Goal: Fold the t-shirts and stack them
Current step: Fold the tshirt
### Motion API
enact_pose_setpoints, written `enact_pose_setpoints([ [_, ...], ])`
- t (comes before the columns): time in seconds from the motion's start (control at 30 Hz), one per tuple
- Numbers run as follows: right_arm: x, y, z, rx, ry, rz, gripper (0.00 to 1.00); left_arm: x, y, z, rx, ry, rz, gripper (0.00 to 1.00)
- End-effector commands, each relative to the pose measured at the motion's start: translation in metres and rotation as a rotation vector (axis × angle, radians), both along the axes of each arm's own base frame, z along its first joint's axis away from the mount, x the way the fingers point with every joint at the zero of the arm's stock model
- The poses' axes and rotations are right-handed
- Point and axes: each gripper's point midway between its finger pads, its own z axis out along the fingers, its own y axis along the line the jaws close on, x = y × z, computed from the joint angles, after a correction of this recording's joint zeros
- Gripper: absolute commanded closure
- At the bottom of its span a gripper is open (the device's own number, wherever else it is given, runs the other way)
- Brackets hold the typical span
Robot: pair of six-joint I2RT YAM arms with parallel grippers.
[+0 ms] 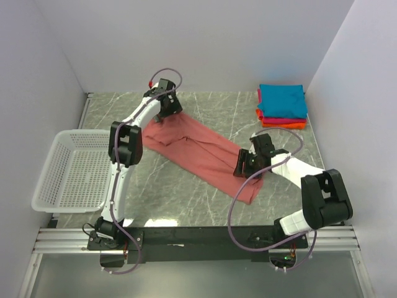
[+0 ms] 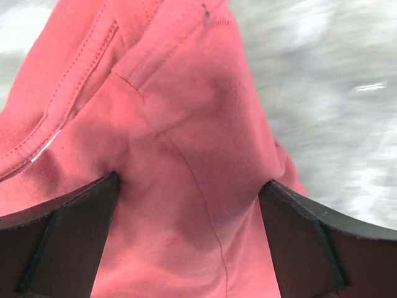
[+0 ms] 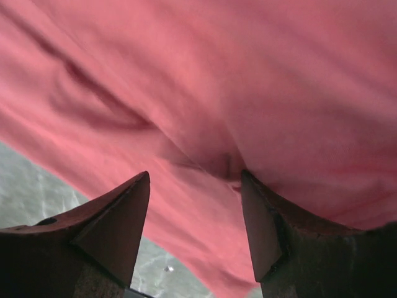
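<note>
A salmon t-shirt (image 1: 198,152) lies as a long diagonal band on the marble table, from back left to front right. My left gripper (image 1: 167,113) is at its back-left end. In the left wrist view the jaws (image 2: 189,183) stand wide apart, and the shirt (image 2: 180,124) bunches up between the fingers near a hem seam. My right gripper (image 1: 245,165) is over the shirt's right edge. In the right wrist view it (image 3: 195,177) is open with the fingertips against the cloth (image 3: 217,81). A folded stack (image 1: 282,105) lies at the back right: teal on top, then magenta, then orange.
A white mesh basket (image 1: 71,167) stands at the table's left edge. White walls close in the back and both sides. The marble table top (image 1: 186,198) shows in front of the shirt, and the black rail with the arm bases runs along the near edge.
</note>
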Motion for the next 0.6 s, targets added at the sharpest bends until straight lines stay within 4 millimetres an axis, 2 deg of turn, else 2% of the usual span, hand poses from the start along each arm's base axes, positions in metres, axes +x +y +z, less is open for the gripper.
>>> enact_pose_setpoints([
  [0.0, -0.029, 0.018, -0.013, 0.016, 0.061, 0.046, 0.32, 0.033, -0.057, 0.000, -0.187, -0.112, -0.203, 0.01],
  [0.13, -0.086, 0.054, -0.016, 0.083, 0.145, 0.222, 0.32, 0.044, -0.106, 0.015, -0.289, -0.217, -0.314, 0.01],
  [0.17, -0.103, 0.069, -0.015, 0.098, 0.158, 0.286, 0.32, 0.049, -0.114, 0.019, -0.291, -0.253, -0.320, 0.01],
  [0.2, -0.116, 0.075, -0.018, 0.105, 0.175, 0.314, 0.32, 0.055, -0.119, 0.026, -0.289, -0.287, -0.325, 0.01],
  [0.27, -0.139, 0.095, -0.015, 0.149, 0.216, 0.382, 0.32, 0.056, -0.135, 0.017, -0.306, -0.289, -0.332, 0.01],
  [0.3, -0.157, 0.113, -0.012, 0.165, 0.218, 0.470, 0.32, 0.060, -0.145, 0.019, -0.346, -0.309, -0.358, 0.01],
  [0.33, -0.166, 0.123, -0.010, 0.180, 0.222, 0.515, 0.32, 0.061, -0.152, 0.021, -0.370, -0.323, -0.368, 0.01],
  [0.37, -0.177, 0.135, -0.009, 0.200, 0.244, 0.560, 0.32, 0.059, -0.154, 0.012, -0.403, -0.306, -0.352, 0.01],
  [0.4, -0.191, 0.157, 0.000, 0.227, 0.215, 0.665, 0.32, 0.063, -0.160, 0.017, -0.434, -0.348, -0.360, 0.01],
  [0.47, -0.207, 0.176, 0.000, 0.224, 0.214, 0.780, 0.32, 0.058, -0.170, 0.011, -0.483, -0.324, -0.348, 0.01],
  [0.5, -0.214, 0.189, 0.008, 0.210, 0.187, 0.846, 0.32, 0.058, -0.174, 0.005, -0.493, -0.326, -0.354, 0.01],
  [0.57, -0.214, 0.194, 0.006, 0.159, 0.158, 0.910, 0.32, 0.058, -0.184, 0.006, -0.484, -0.338, -0.328, 0.01],
])
